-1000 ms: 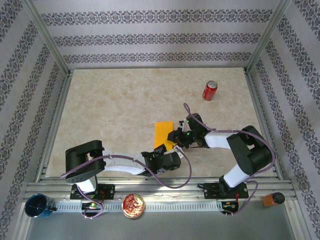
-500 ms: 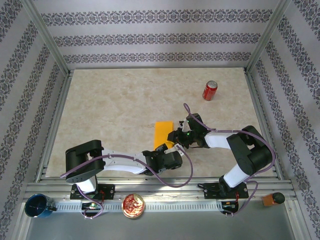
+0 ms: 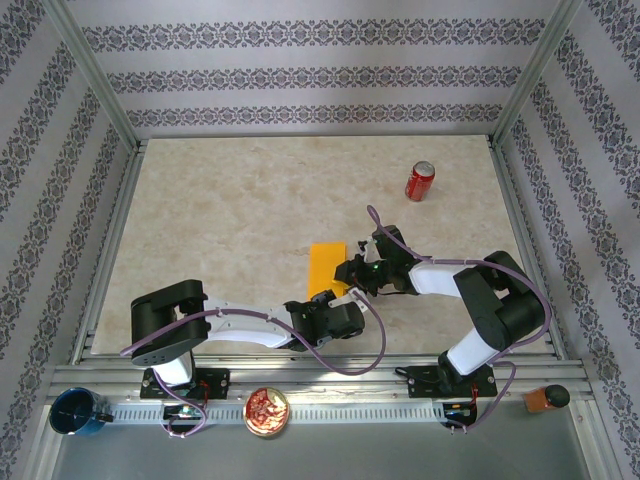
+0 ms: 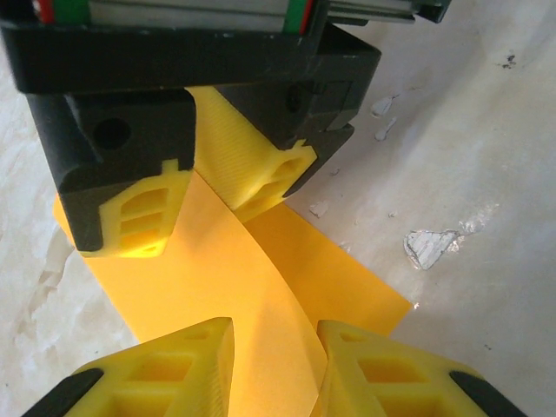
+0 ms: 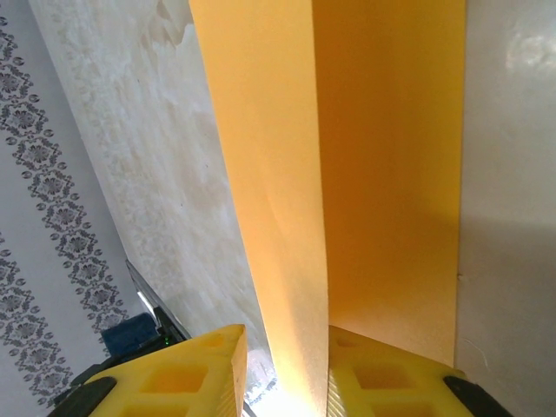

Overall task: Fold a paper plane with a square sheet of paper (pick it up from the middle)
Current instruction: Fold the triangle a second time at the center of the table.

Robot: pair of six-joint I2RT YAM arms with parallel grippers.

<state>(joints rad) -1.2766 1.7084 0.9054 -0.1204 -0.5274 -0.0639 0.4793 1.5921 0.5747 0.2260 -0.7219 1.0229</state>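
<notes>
The orange-yellow sheet of paper (image 3: 326, 265) lies folded into a narrow strip on the marble table, just left of centre. One long flap (image 4: 217, 278) stands up from the flat layer (image 5: 391, 174). My left gripper (image 3: 322, 298) sits at the strip's near end. It is only partly open, and its yellow fingers (image 4: 174, 365) straddle the raised flap. My right gripper (image 3: 347, 272) meets the strip from the right and is also partly open. The flap rises between its fingers (image 5: 382, 373) and leans against the right one. From the left wrist, the right gripper (image 4: 208, 204) shows straddling the far end.
A red soda can (image 3: 419, 181) stands at the back right. On the front rail are a blue cup (image 3: 75, 410), a small bowl of red bits (image 3: 266, 410) and an orange block (image 3: 545, 398). Scuff marks (image 4: 430, 246) mark the table beside the paper.
The left wrist has edged slightly right. The paper and the right arm stay where they were.
</notes>
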